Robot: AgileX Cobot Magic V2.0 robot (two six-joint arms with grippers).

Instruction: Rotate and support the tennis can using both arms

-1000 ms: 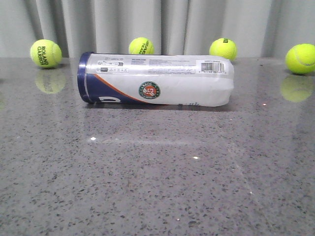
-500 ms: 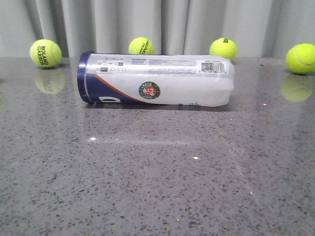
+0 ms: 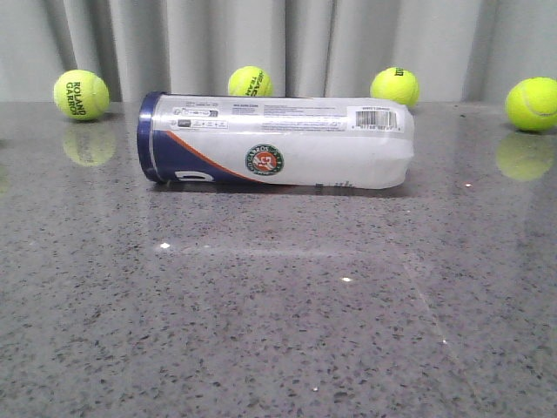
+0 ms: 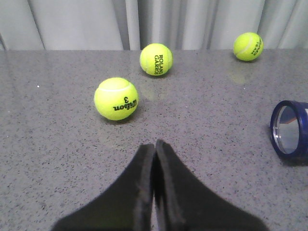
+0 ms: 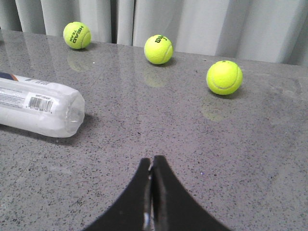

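Zero change since earlier frames: long white tennis can (image 3: 274, 140) lies untouched on grey speckled worktop (image 3: 278, 313), well ahead of left hand (image 4: 154, 147) and right hand (image 5: 152, 162), both pressed together, empty.

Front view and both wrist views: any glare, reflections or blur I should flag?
Front view: sharp; the glossy table mirrors the tennis balls and carries small bright glints, and the tennis can casts a thin shadow. Left wrist view: sharp, with the left gripper in dark silhouette. Right wrist view: faint ball reflections, and the right gripper equally featureless.
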